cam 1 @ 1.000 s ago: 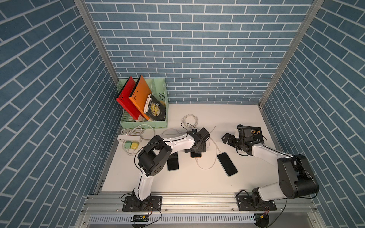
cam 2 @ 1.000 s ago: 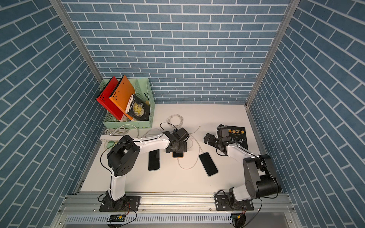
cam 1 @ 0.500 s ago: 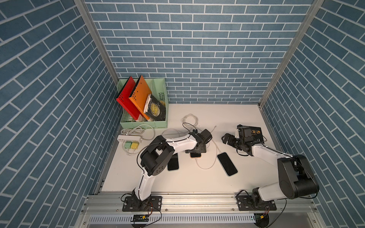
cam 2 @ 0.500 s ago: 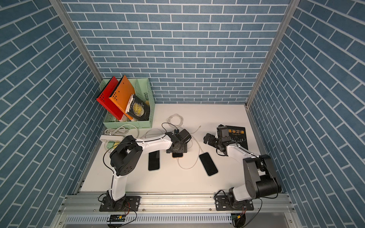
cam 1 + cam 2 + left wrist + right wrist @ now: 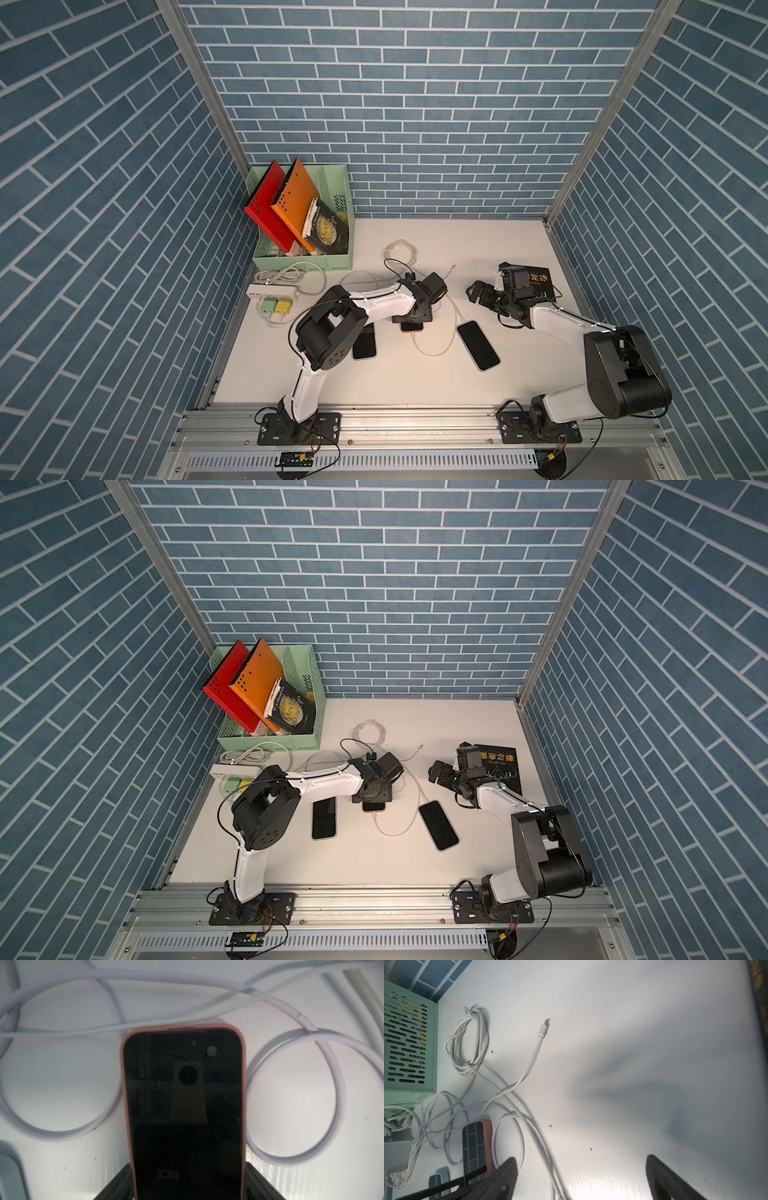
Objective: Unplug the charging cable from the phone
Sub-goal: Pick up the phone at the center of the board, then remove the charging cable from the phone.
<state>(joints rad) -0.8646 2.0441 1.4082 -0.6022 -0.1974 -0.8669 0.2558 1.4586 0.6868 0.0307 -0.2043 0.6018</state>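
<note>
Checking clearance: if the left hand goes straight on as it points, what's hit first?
Probably the orange-cased phone, which lies between the fingers of the left hand; depth unclear.

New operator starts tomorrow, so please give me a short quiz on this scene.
1. How many phones lie on the table?
2. True or false: the right end effector is shut on a cable.
3. Which phone sits between the left end effector's fingers? A) the orange-cased phone B) one in the green tray C) none
Key: 1) three, counting the phone by the left arm and the phone nearer the right arm. 2) false, it is open. 3) A.
</note>
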